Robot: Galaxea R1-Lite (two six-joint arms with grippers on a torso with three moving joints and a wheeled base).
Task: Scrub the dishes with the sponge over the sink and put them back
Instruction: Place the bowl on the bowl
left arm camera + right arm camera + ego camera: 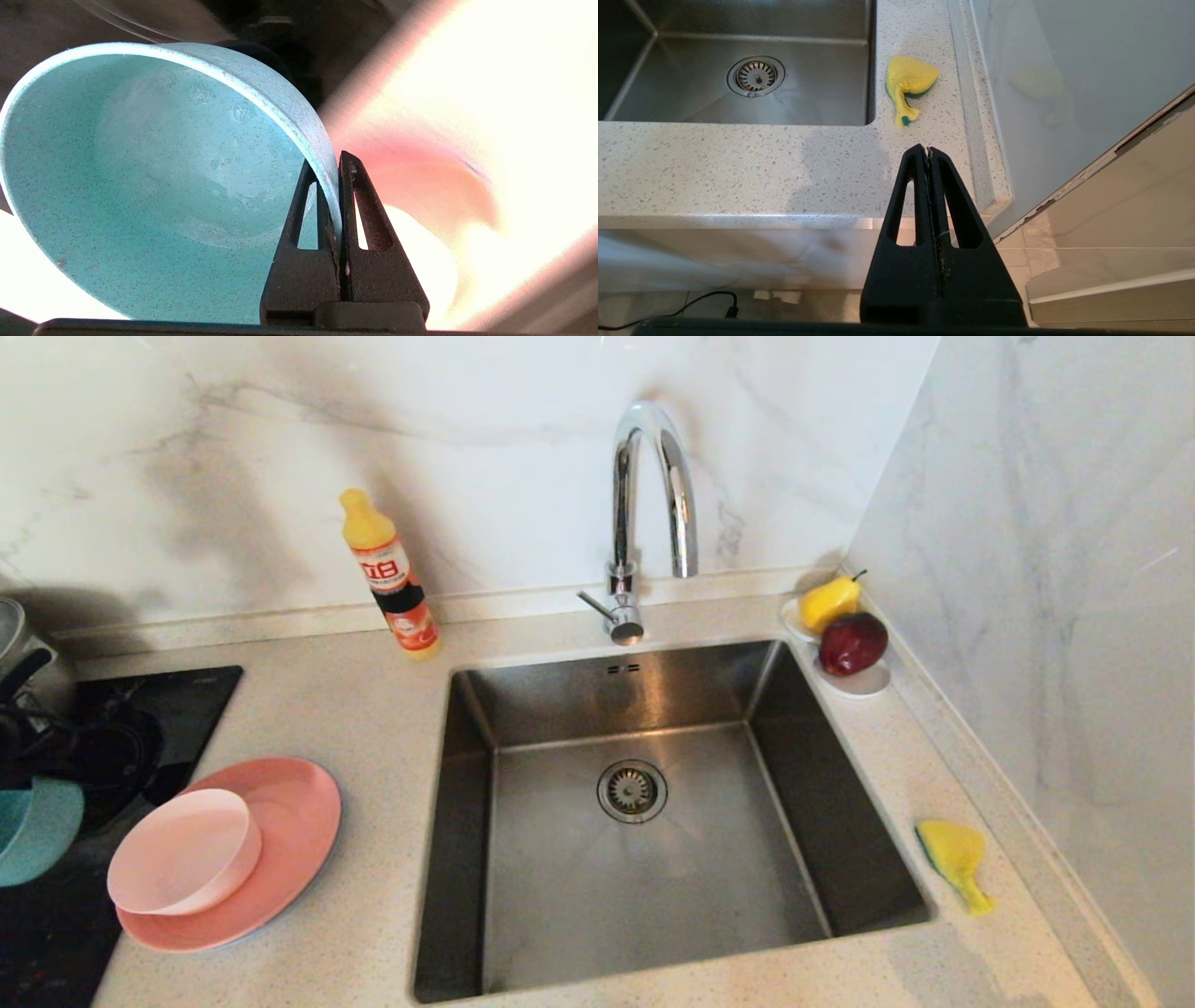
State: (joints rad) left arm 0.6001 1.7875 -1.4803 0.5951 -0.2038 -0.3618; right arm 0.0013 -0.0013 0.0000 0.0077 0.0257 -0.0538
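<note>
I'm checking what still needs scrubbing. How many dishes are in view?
3 clearly: the teal bowl, gripped at its rim by the left pincer; the pale pink bowl, sitting on the salmon-pink plate left of the sink. Another plate may be hidden underneath.

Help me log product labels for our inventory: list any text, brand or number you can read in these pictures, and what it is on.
Dish soap bottle: red characters on a white patch of the label, too blurred to read for certain; the smaller print below them is unreadable.
Nothing else carries any text, number or sign.
</note>
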